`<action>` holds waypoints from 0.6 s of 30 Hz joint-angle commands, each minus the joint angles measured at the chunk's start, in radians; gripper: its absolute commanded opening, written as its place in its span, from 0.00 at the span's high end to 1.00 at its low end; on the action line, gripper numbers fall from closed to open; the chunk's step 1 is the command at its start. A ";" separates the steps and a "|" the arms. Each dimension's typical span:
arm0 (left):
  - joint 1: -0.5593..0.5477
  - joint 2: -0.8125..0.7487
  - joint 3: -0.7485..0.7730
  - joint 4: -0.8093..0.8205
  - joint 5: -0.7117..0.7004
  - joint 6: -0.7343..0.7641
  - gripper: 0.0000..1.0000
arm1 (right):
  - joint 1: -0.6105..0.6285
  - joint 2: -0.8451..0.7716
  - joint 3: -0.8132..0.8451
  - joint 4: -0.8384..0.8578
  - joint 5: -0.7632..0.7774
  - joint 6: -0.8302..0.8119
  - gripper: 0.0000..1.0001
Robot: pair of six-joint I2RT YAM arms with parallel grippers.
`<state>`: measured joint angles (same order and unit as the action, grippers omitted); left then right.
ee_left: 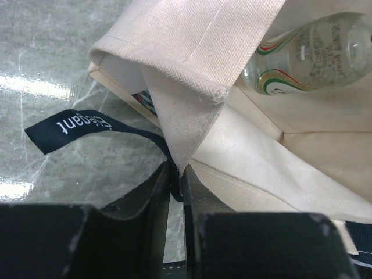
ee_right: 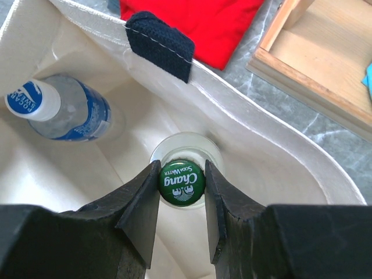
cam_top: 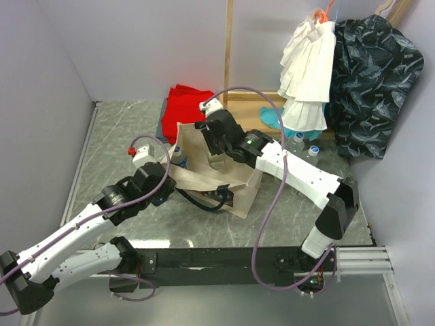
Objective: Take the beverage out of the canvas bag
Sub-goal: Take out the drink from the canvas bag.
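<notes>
- Green crown cap point(ee_right: 182, 183), printed as soda water, sits between the jaws of the right gripper point(ee_right: 182, 195). Both inner faces appear to bear on its sides, so I judge the jaws clenched on the beverage bottle point(ee_left: 308, 55) at its top.
- Beige fabric is pinched flat in the left gripper point(ee_left: 176, 174). Its jaws are clamped on a fold at the rim of the canvas bag point(cam_top: 245, 190), where a navy strap point(ee_left: 70, 125) joins.
- Judged purpose of that hold: it pins the bag down and keeps the mouth spread, so the fabric does not rise with the bottle.
- Location of the task item: the beverage bottle is inside the bag, cap uppermost, near the far wall. It is not yet out.
- A plastic water bottle point(ee_right: 64, 110) with a white cap lies in the same bag, beside the gripper but apart from it.
- Edges: the bag rim and a dark strap patch point(ee_right: 160, 43) run just beyond the cap. The path straight up looks open. Drift toward the far wall risks snagging the rim.
- Beyond the rim lie a red cloth point(ee_right: 197, 23) and a wooden tray point(ee_right: 314, 58), both near the bag.
- The grey marbled tabletop point(cam_top: 115, 142) shows left of the bag and is a likely set-down area.
</notes>
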<state>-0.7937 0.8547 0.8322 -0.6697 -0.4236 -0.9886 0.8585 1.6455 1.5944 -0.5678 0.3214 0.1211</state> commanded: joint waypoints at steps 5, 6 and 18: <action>-0.002 0.006 0.002 -0.007 0.003 0.021 0.81 | 0.001 -0.139 0.061 0.065 0.036 -0.028 1.00; -0.002 0.004 0.001 -0.008 0.003 0.019 0.81 | 0.001 -0.144 0.062 0.063 0.033 -0.028 1.00; -0.002 0.007 0.001 0.001 0.008 0.021 0.81 | 0.005 -0.196 0.101 0.013 0.013 -0.035 1.00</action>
<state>-0.7937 0.8555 0.8322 -0.6693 -0.4232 -0.9886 0.8589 1.5410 1.6043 -0.6445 0.3168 0.1089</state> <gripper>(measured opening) 0.191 0.400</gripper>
